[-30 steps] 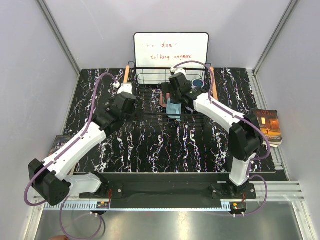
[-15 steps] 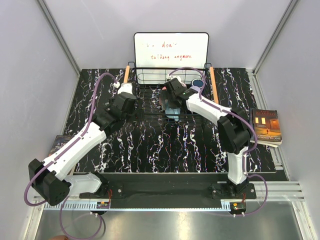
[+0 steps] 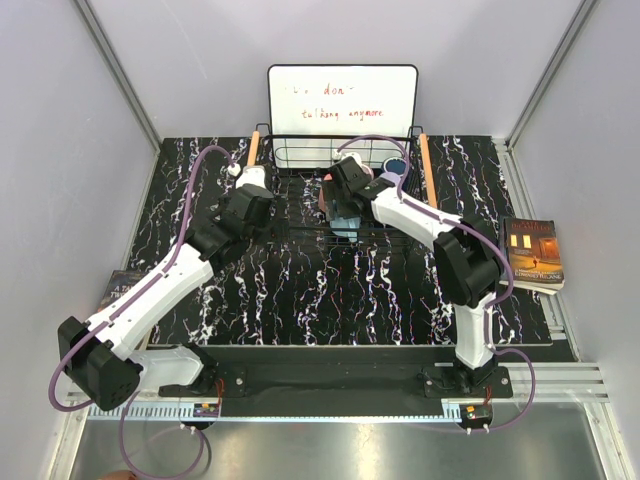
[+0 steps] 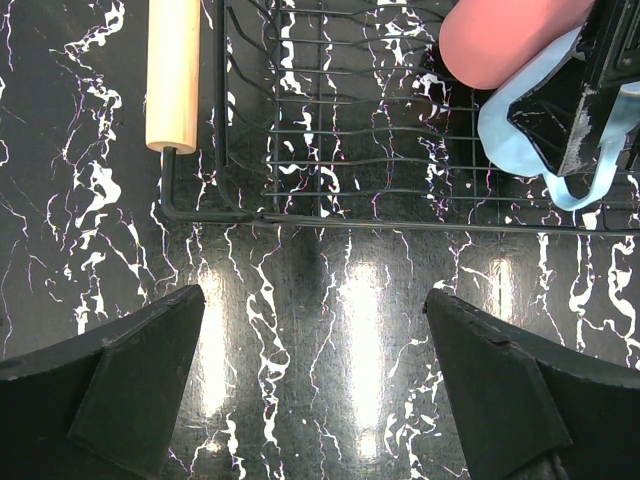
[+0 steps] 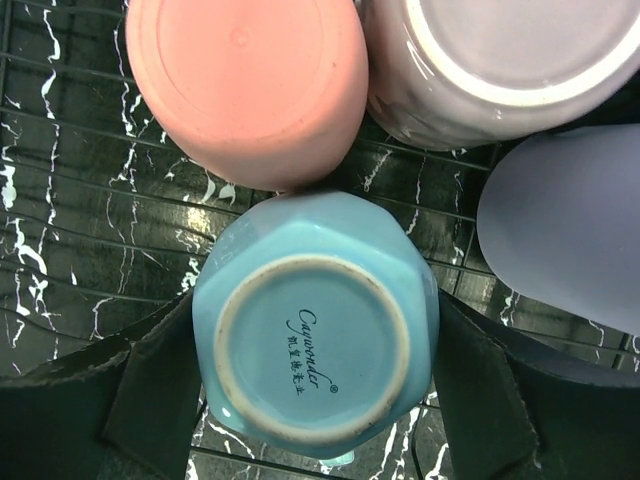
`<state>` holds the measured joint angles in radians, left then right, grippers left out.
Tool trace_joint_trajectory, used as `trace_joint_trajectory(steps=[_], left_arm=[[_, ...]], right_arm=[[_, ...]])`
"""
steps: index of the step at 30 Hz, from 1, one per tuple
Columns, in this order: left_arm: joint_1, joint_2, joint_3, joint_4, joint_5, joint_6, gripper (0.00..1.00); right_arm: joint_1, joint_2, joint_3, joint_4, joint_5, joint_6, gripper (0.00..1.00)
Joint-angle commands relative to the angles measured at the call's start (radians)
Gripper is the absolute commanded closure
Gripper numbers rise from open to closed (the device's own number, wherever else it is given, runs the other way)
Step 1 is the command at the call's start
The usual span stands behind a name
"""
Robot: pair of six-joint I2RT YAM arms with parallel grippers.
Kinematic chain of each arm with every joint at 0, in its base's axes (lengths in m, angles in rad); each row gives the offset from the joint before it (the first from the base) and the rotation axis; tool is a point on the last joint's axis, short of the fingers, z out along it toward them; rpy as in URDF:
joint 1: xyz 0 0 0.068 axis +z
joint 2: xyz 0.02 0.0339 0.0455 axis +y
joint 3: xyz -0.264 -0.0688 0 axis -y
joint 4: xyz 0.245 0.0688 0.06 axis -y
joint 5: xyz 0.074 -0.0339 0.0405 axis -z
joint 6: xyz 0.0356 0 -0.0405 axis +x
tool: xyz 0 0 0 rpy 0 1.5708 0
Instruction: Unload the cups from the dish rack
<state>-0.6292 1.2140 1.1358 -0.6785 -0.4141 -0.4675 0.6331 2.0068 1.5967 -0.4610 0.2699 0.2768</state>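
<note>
One blue cup (image 5: 312, 352), upturned in the rack (image 4: 330, 222), sits pinched by the right gripper (image 5: 315, 322). The left gripper (image 4: 312, 295) hangs spread.

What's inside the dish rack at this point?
In the dish rack: salmon pink cup and light blue cup, bases up, the blue one held in the right pincer; mauve cup and lavender cup beside them; navy cup behind. The right arm covers part of the rack floor.

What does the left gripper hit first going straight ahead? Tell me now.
Probably the near rim bar of the black wire dish rack, dead ahead of the open left gripper. Depth is unclear; it could touch the black marbled tabletop first.
</note>
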Motion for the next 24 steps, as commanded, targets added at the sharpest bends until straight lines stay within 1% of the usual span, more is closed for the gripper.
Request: trace_joint_trajectory(steps=[1, 12, 15, 16, 18, 19, 20, 22, 23, 24], left_arm=[[-0.001, -0.001, 0.001, 0.04, 0.0, 0.004, 0.01], [-0.001, -0.002, 0.021, 0.04, -0.045, -0.037, 0.01], [0.0, -0.014, 0.031, 0.053, -0.045, -0.068, 0.01], [-0.001, -0.03, 0.032, 0.063, -0.038, -0.074, 0.01], [0.0, -0.056, 0.016, 0.123, -0.028, -0.092, 0.01], [0.0, -0.092, 0.004, 0.15, -0.019, -0.098, 0.01], [0.002, -0.114, -0.031, 0.23, -0.006, -0.1, 0.01], [0.005, -0.172, -0.07, 0.311, 0.029, -0.114, 0.01], [0.008, -0.189, -0.111, 0.395, 0.053, -0.114, 0.01], [0.008, -0.206, -0.134, 0.44, 0.055, -0.117, 0.01]], right_arm=[[0.004, -0.095, -0.012, 0.002, 0.023, 0.01, 1.0], [0.028, -0.325, 0.003, -0.007, -0.001, 0.035, 1.0], [0.027, -0.393, -0.003, 0.018, -0.044, 0.064, 1.0], [0.028, -0.413, -0.017, 0.06, -0.058, 0.079, 1.0], [0.022, -0.476, -0.053, 0.122, -0.115, 0.12, 1.0], [0.022, -0.496, -0.093, 0.19, -0.139, 0.136, 1.0], [0.019, -0.529, -0.113, 0.223, -0.185, 0.15, 1.0], [0.008, -0.555, -0.159, 0.293, -0.219, 0.186, 1.0], [0.001, -0.575, -0.171, 0.314, -0.253, 0.214, 1.0], [-0.009, -0.591, -0.211, 0.34, -0.267, 0.229, 1.0]])
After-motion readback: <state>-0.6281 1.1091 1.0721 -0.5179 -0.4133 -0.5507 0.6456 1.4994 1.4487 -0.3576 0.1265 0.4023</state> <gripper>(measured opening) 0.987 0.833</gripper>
